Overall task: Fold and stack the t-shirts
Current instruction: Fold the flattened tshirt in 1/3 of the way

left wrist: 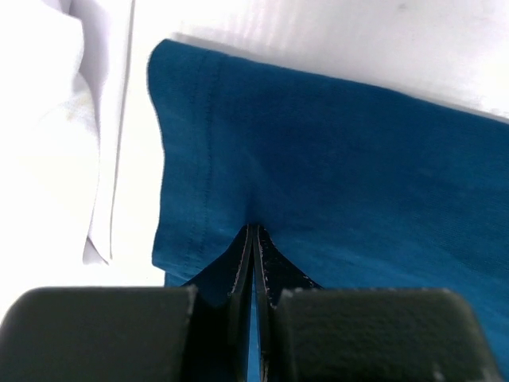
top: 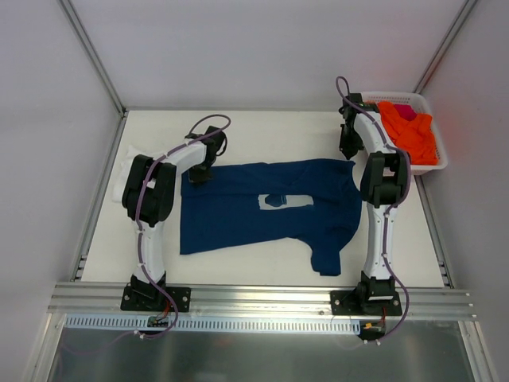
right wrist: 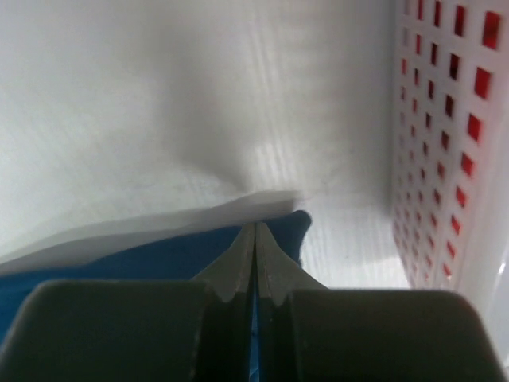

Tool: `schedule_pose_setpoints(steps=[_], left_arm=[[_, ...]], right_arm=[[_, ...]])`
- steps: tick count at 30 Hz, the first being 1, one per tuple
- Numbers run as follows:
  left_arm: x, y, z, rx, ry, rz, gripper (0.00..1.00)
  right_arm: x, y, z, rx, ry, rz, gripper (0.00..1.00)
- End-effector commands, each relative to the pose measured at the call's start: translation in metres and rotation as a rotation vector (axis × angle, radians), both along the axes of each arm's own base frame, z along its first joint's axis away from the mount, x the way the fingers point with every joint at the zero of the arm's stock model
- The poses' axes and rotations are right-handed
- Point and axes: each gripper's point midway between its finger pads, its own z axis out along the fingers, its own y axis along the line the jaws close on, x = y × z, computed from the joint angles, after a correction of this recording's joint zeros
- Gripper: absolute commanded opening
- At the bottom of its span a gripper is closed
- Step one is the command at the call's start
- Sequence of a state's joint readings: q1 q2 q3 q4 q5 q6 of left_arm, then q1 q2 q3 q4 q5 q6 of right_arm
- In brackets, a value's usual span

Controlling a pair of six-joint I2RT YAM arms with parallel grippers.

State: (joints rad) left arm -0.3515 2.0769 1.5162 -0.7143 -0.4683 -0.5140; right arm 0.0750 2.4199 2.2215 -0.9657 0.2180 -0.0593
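The navy blue t-shirt (top: 238, 215) lies partly folded on the white table, its pale square print (top: 285, 200) facing up near the middle. My left gripper (top: 200, 172) is at its far left corner. In the left wrist view the fingers (left wrist: 248, 263) are shut on navy cloth (left wrist: 334, 159) beside a hem. My right gripper (top: 347, 151) is at the far right corner. In the right wrist view the gripper (right wrist: 254, 227) is shut on a navy edge (right wrist: 159, 255). The white t-shirt (top: 119, 179) lies at the left, partly hidden by my left arm; it also shows in the left wrist view (left wrist: 48, 119).
A white perforated basket (top: 436, 163) holding orange and pink clothes (top: 409, 127) stands at the far right, close beside my right gripper; its wall shows in the right wrist view (right wrist: 445, 143). White walls enclose the table on three sides.
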Motion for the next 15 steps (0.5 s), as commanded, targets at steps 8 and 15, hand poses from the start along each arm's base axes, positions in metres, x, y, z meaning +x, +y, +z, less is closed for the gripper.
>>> schedule_pose_setpoints(steps=[8,15], left_arm=[[-0.018,0.01,-0.013,0.012,0.052,0.046,0.0],[-0.009,0.015,0.003,0.041,0.004,0.036,0.0]], right_arm=[[-0.019,-0.026,-0.019,-0.071,0.117,-0.031,0.0],[-0.006,-0.032,0.032,-0.095,-0.037,-0.047,0.01]])
